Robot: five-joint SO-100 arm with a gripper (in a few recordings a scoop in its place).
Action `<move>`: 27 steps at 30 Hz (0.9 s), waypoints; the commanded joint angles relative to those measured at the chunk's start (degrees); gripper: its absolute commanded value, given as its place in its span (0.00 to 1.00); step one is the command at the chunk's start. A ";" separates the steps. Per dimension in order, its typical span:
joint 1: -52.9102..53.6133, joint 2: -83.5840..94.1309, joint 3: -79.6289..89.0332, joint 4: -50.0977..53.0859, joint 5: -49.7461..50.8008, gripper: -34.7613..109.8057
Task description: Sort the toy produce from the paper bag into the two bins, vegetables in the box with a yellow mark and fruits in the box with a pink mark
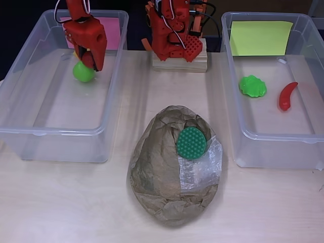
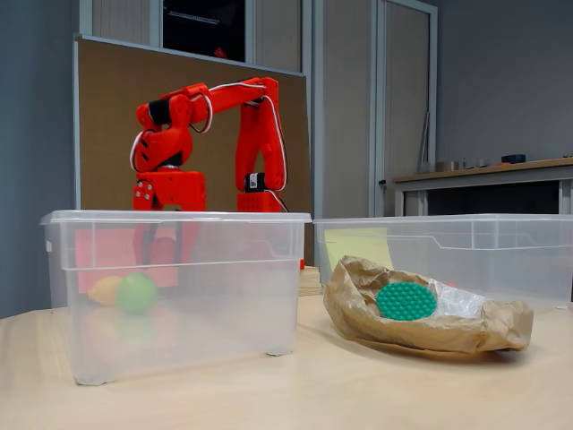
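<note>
Toy produce is what gets sorted here, and the piece in hand is a red ball-like fruit (image 1: 83,72) at the upper left of the overhead view, low inside the pink-marked bin (image 1: 30,134). The red gripper (image 1: 90,58) reaches down into that bin with its fingertips right at the red fruit; whether the jaws pinch it or are letting go I cannot tell, since the fingers overlap it from above and the bin wall blurs them in the fixed view. A yellowish piece (image 2: 105,288) lies just beside a green fruit, seen through the wall. To do this step well, I judge the jaws should spread fully with the fruit low over the bin floor, so it does not bounce or roll, and the arm should lift straight up clear of the rim. Lower centre, the paper bag (image 1: 162,187) holds a green dimpled disc (image 1: 192,143). In the yellow-marked bin (image 1: 276,134) at the right lie a green leafy piece (image 1: 252,86) and a red chilli (image 1: 287,95), apart.
</note>
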 commanded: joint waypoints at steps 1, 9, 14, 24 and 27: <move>1.67 2.81 3.25 -2.20 2.11 0.39; 2.02 2.29 4.92 -2.55 1.58 0.49; 2.02 3.08 3.52 -1.49 -0.62 0.51; 0.44 15.03 -3.60 -1.58 -15.12 0.50; -4.75 20.48 -6.33 -1.23 -19.42 0.49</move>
